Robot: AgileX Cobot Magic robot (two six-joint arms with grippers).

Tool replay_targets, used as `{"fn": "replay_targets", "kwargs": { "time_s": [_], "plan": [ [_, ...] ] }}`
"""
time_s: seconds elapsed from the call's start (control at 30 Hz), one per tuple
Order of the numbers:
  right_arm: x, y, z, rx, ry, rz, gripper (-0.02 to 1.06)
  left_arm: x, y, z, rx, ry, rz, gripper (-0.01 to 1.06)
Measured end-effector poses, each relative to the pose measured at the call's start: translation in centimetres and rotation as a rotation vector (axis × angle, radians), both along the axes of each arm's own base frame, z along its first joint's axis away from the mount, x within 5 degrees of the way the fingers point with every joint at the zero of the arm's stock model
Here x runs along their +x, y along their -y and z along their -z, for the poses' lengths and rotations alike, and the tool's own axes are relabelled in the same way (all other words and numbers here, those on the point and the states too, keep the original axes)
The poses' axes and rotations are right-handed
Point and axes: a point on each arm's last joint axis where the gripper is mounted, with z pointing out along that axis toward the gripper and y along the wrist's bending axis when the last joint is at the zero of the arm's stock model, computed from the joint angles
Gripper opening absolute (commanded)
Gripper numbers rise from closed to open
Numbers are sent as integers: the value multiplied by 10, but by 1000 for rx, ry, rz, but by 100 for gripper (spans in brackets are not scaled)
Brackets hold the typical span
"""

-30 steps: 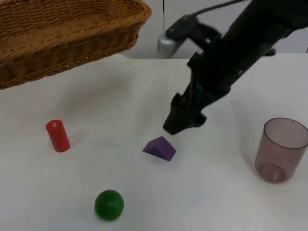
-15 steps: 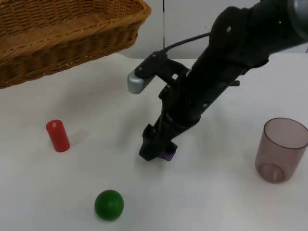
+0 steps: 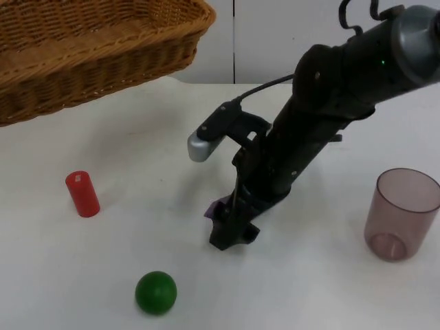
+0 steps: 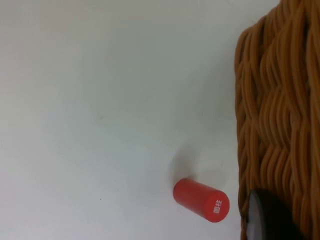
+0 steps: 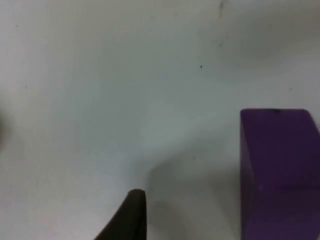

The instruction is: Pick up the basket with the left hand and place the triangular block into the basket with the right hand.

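Observation:
The wicker basket (image 3: 96, 55) hangs above the table's far left. Its woven wall (image 4: 280, 125) shows in the left wrist view, with a black fingertip (image 4: 267, 217) of my left gripper against the rim. The purple triangular block (image 3: 218, 206) lies on the table near the middle, mostly hidden under my right arm. My right gripper (image 3: 232, 232) is down at the table on top of it. In the right wrist view the block (image 5: 277, 170) stands apart from one black fingertip (image 5: 131, 215), with bare table between them.
A red cylinder (image 3: 82, 194) stands on the table's left, below the basket, and shows in the left wrist view (image 4: 201, 199). A green ball (image 3: 156, 292) lies near the front edge. A translucent pinkish cup (image 3: 401, 213) stands at the right.
My right arm has come down and towards the front left, from above and behind the purple block to right over it, covering most of it. The basket has stayed put.

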Motion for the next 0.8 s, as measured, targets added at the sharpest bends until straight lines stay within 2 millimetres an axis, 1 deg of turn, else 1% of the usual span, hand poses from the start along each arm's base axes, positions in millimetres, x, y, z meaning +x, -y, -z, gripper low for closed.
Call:
{"fn": "replay_targets", "kwargs": {
  "time_s": [0.07,0.27,0.4,0.43,0.53,0.6,0.63,0.67,0.7,0.77,0.8],
  "plan": [
    [1,-1,0,0,-1,-4,100,0,0,0,0,0,0,0],
    [11,-10,-6,21,-3,-17,99,0,0,0,0,0,0,0],
    [12,-13,-3,24,-36,-20,99,0,0,0,0,0,0,0],
    [12,-13,1,21,-50,-20,99,0,0,0,0,0,0,0],
    [12,-14,2,19,-49,-28,95,0,0,0,-1,-2,1,0],
    [12,-14,3,18,-53,-28,88,0,0,0,-1,-2,1,0],
    [12,-14,3,14,-51,-31,88,0,0,0,-1,-2,1,0],
    [13,-14,4,10,-45,-35,80,0,0,0,-1,-2,1,0],
    [13,-14,4,9,-44,-36,70,0,0,0,-1,-2,1,0],
    [14,-14,4,7,-45,-31,44,0,0,0,-1,-2,1,0],
    [14,-13,4,4,-47,-25,44,0,0,0,-1,-2,1,0]
  ]
}}
